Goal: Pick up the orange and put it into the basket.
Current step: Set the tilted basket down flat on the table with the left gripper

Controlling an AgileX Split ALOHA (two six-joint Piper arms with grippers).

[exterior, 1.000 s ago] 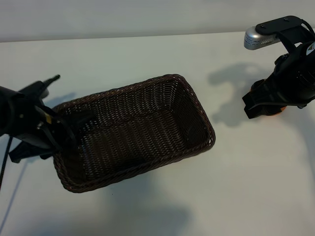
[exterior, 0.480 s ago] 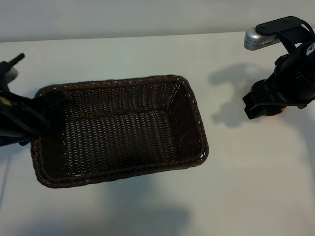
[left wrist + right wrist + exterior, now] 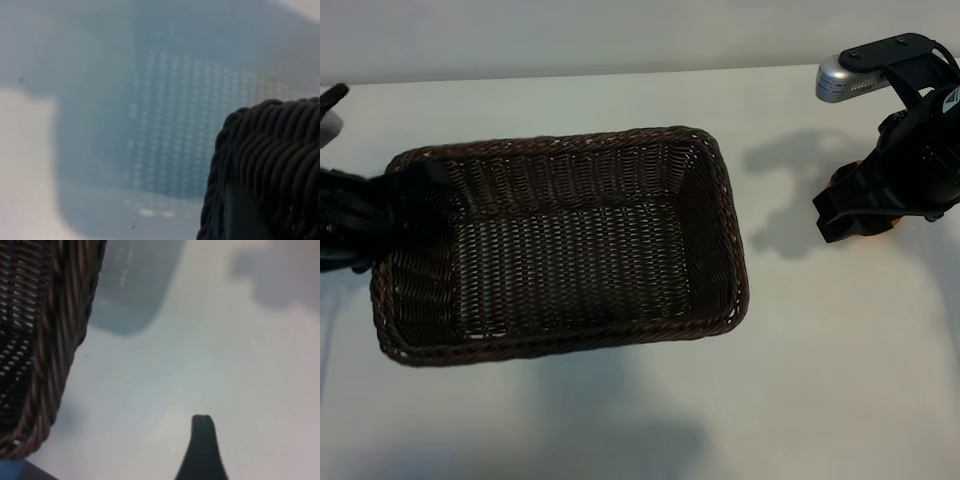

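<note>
Since the earlier frames the basket [image 3: 560,245] has swung round from a tilted angle to lie nearly square to the exterior view, and its left end has shifted toward 9 o'clock. It is a dark brown woven wicker basket with a braided rim, held above the white table [image 3: 620,420] a little left of centre. At 9 o'clock the left claw [image 3: 415,205] is closed on the basket's left rim; the left wrist view shows the braided edge [image 3: 270,165] right up against the camera. At 3 o'clock, well apart from the basket, the right arm hangs over the table with its claw [image 3: 860,215] pointing down. A sliver of the orange [image 3: 840,180] shows at the claw's edge, but the claw does not grip it. The right wrist view shows one dark fingertip [image 3: 202,450] above bare table, with the basket's corner [image 3: 55,340] to one side.
</note>
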